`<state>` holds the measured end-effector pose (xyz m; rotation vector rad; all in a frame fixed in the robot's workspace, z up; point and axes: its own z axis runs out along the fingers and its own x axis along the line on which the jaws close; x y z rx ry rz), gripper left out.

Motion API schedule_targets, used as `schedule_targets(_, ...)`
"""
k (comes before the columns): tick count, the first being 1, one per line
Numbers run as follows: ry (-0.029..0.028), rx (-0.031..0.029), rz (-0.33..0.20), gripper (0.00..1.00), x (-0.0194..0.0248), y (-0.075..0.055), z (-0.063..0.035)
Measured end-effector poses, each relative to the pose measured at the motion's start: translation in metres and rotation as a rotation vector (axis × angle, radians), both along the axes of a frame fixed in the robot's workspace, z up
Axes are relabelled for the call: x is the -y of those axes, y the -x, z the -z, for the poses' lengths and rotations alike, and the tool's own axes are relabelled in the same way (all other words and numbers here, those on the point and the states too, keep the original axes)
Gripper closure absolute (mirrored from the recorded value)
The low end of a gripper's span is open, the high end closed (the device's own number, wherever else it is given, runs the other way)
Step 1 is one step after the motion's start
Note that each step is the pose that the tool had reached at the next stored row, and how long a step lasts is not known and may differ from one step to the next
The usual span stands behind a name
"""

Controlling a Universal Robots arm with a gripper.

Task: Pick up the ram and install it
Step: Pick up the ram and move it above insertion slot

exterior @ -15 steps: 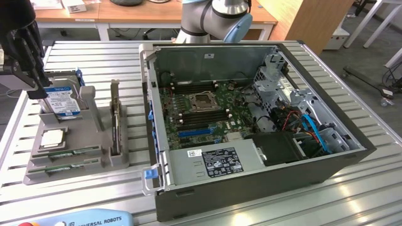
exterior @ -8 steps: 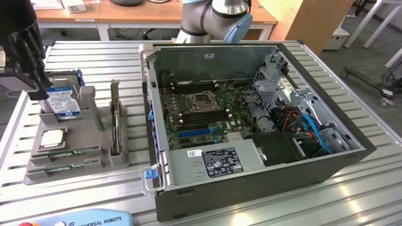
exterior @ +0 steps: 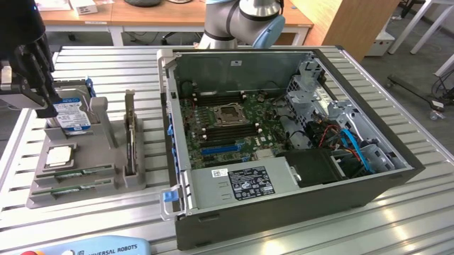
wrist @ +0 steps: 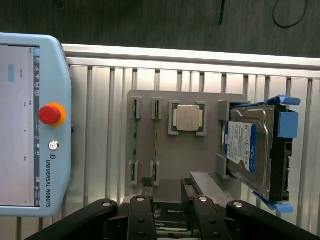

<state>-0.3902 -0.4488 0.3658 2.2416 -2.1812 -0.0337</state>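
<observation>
Two ram sticks point(exterior: 80, 172) stand on edge, side by side, in slots at the near end of a grey parts holder point(exterior: 106, 175) on the exterior view's left. In the wrist view the ram point(wrist: 134, 142) shows as thin green strips, the second one point(wrist: 156, 142) alongside. My black gripper point(exterior: 35, 98) hangs high above the ram side of the holder, with the hard drive off to one side. Its jaws stand open with nothing between them. The gripper point(wrist: 167, 207) linkages spread wide across the wrist view's edge.
The holder also carries a silver processor chip point(wrist: 188, 118), a hard drive point(wrist: 250, 147) in blue rails and a dark upright card point(exterior: 129, 139). An open computer case point(exterior: 284, 202) with its motherboard point(exterior: 227, 125) lies to the exterior view's right. A teach pendant point(wrist: 30, 125) rests beside the holder.
</observation>
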Motion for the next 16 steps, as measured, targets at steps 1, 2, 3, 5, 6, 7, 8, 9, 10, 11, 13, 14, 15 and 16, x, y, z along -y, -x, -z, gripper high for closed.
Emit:
schedule_targets(1,-0.0001,0.0001,0.0,0.65,0.0,0.0,0.0016)
schedule_targets(2,-0.0001,0.0001,0.0,0.65,0.0,0.0,0.0031)
schedule_targets(3,0.0,0.0001,0.0,0.65,0.0,0.0,0.0045)
schedule_targets(5,0.0,0.0,0.0,0.65,0.0,0.0,0.0072)
schedule_targets(6,0.0,0.0,0.0,0.65,0.0,0.0,0.0084)
schedule_targets(7,0.0,0.0,0.0,0.65,0.0,0.0,0.0097)
schedule_targets(8,0.0,0.0,0.0,0.65,0.0,0.0,0.0109)
schedule_targets(9,-0.0001,0.0,0.0,0.65,0.0,0.0,0.012)
schedule_targets(10,0.0,0.0,0.0,0.65,0.0,0.0,0.0131)
schedule_targets(11,0.0,0.0,0.0,0.65,0.0,0.0,0.0141)
schedule_targets(13,0.0,-0.0001,0.0,0.65,0.0,0.0,0.0162)
schedule_targets(14,0.0,0.0,0.0,0.65,0.0,0.0,0.0176)
schedule_targets(15,-0.0001,0.0,0.0,0.65,0.0,0.0,0.0191)
schedule_targets(16,-0.0001,0.0,0.0,0.65,0.0,0.0,0.0206)
